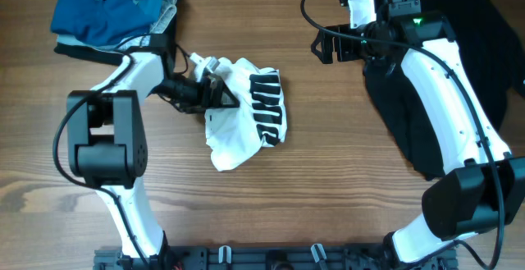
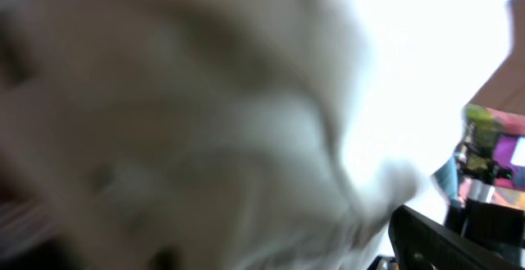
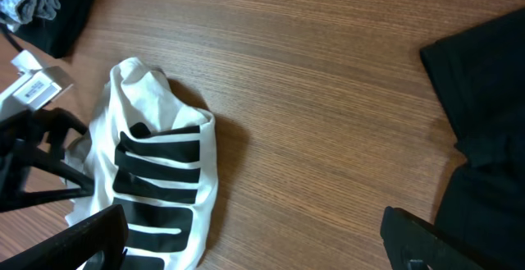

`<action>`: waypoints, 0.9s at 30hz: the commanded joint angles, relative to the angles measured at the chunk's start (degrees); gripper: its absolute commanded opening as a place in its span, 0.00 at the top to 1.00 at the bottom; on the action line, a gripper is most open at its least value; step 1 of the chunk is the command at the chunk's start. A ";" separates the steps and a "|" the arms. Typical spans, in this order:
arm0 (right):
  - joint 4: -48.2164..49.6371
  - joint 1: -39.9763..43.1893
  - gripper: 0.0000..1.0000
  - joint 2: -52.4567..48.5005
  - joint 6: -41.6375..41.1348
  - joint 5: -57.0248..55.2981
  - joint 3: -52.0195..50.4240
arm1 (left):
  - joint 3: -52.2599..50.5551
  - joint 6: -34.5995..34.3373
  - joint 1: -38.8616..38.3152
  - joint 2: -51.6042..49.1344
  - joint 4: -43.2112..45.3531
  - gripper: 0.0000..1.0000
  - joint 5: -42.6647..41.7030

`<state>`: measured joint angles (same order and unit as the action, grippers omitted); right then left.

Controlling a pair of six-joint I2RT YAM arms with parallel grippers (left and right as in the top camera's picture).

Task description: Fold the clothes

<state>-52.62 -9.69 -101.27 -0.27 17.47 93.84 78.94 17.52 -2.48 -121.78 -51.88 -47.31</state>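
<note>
Near the middle of the pale wood-grain table lies the thin white fabric shirt with bold black printed stripes, bunched into a soft, crumpled heap with its striped panel facing up. The left gripper is pushed into the heap's upper left edge. Seen from above, its black frame shows clearly against the cloth, and its jaws are apart, not pinched on the fabric.

The left wrist view adds little. Blurred white cloth fills nearly the whole frame, with one dark finger showing at the lower right.

The right wrist view gives the sharpest look at the shirt: smooth matte cloth with rolled folds and five black bars, and the left gripper's angular black frame against its left side. This view also shows the right gripper with its two dark fingers spread wide, only bare table and part of the shirt in view between them.

Right of that gripper the large plain black garment lies spread in a rumpled mass beneath the right arm.

At the far left corner sits a folded stack of blue, grey-patterned and black pieces.
</note>
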 commanded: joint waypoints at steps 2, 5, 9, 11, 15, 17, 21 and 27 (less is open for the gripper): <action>0.13 0.04 0.00 -0.50 0.28 -1.18 0.00 | -1.11 1.38 -5.88 -7.30 2.91 0.10 2.19; 0.22 0.04 0.00 -0.50 0.24 -1.16 0.00 | -1.11 1.36 -7.69 -8.44 3.58 0.58 2.73; 0.00 0.02 0.00 -0.50 0.26 -1.16 0.00 | -1.09 1.33 -6.91 -8.46 4.42 0.96 3.65; 0.09 0.04 0.00 -0.50 0.28 -1.18 0.00 | -0.92 1.09 -5.46 -8.28 4.33 0.96 3.15; 0.98 0.04 0.00 -0.50 0.26 -1.16 0.00 | 0.09 -0.15 -2.12 -5.35 2.89 0.96 -0.09; 1.60 0.02 0.00 -0.50 0.26 -1.16 0.00 | 2.01 -0.17 -0.07 -1.40 1.05 0.96 -0.70; 2.01 0.02 0.00 -0.50 0.26 -1.14 0.00 | 5.64 -7.69 2.38 7.34 3.37 0.96 -0.94; 1.99 0.02 0.00 -0.50 0.26 -1.14 0.00 | 6.60 -31.52 4.68 17.25 24.35 0.96 -2.36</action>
<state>-50.96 -9.69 -101.27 -0.30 17.28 93.84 84.20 0.67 1.06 -108.97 -34.65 -47.59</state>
